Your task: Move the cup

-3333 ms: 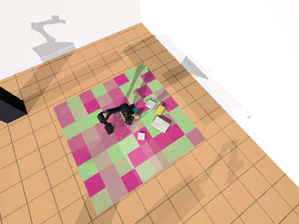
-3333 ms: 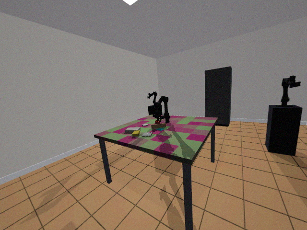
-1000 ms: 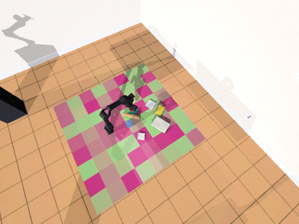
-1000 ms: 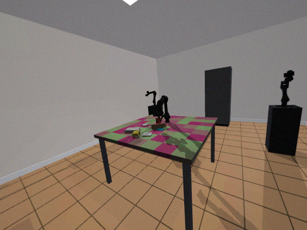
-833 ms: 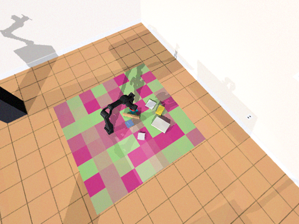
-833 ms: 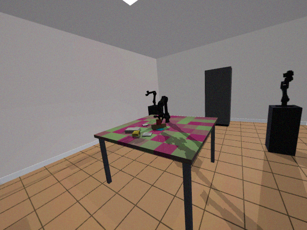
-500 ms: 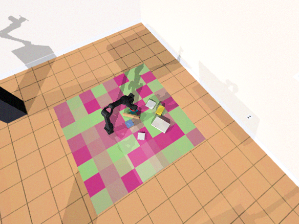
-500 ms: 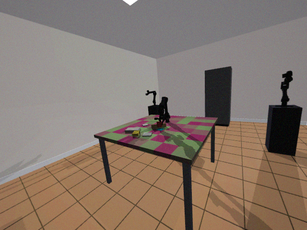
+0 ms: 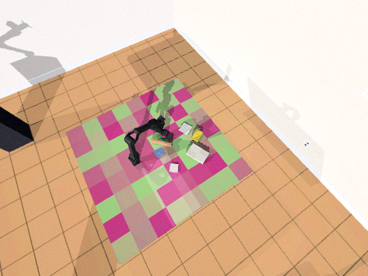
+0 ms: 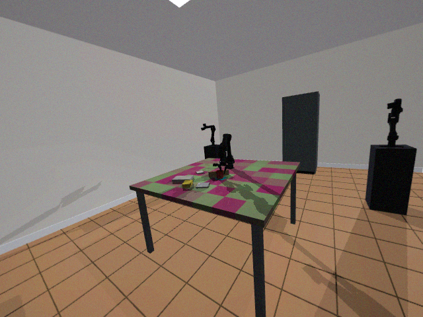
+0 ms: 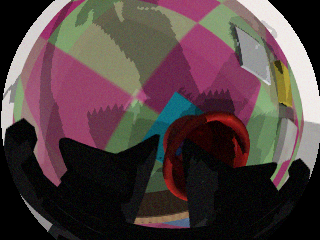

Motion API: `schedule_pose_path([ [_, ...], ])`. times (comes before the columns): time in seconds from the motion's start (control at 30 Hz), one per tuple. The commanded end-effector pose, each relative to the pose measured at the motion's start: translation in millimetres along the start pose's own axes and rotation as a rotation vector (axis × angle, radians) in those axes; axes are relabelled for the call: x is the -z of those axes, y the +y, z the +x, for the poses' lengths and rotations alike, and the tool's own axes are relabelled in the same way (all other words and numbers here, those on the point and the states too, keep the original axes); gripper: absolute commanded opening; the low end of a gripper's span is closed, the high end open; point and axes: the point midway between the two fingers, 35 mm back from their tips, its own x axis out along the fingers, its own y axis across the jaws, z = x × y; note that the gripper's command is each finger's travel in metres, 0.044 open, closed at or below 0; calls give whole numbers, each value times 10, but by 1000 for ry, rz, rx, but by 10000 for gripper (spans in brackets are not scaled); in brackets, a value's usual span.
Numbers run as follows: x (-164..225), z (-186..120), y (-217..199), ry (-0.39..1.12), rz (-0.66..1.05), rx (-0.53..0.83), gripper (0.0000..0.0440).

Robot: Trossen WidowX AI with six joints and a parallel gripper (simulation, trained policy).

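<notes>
The round red cup [image 9: 164, 137] [image 10: 219, 174] [image 11: 212, 131] was by the flat, square teal pad [image 9: 160, 137] [image 10: 223, 179] [image 11: 171, 114], hiding some of it. Its round mouth showed, but its insides were too dark to tell about marbles. The flat, square blue pad [image 9: 159, 152] [image 11: 180, 223] lay on the patchwork top, apart from the cup.

One red cup [image 9: 163, 136] [image 10: 219, 174] [image 11: 241, 131] is counted at the pincer [image 9: 165, 133] [image 10: 222, 171] [image 11: 171, 141]; two square pads, one teal pad [image 9: 159, 137] [image 10: 223, 178] [image 11: 172, 111] and one blue pad [image 9: 159, 152] [image 11: 181, 222], are spotted near it. One wooden barrier [image 9: 161, 143] [image 10: 212, 175] [image 11: 160, 204] is seen close by. Farther from the pincer, three whitish blocks [image 9: 197, 152] [image 10: 182, 179] [image 11: 286, 142] and one yellow block [image 9: 197, 136] [image 10: 187, 184] [image 11: 283, 82] are tallied.
</notes>
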Motion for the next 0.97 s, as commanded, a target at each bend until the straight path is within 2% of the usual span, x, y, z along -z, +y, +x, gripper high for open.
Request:
schedule_pose_path([
  [0.0, -1, -44, -5, -17, 5, -12, 112],
  [0.63, 20, -541, -28, -120, 46, -52, 194],
  [0.73, -9, -639, -52, -146, 51, -49, 232],
  [0.93, -68, -824, -124, -188, 75, -42, 367],
])
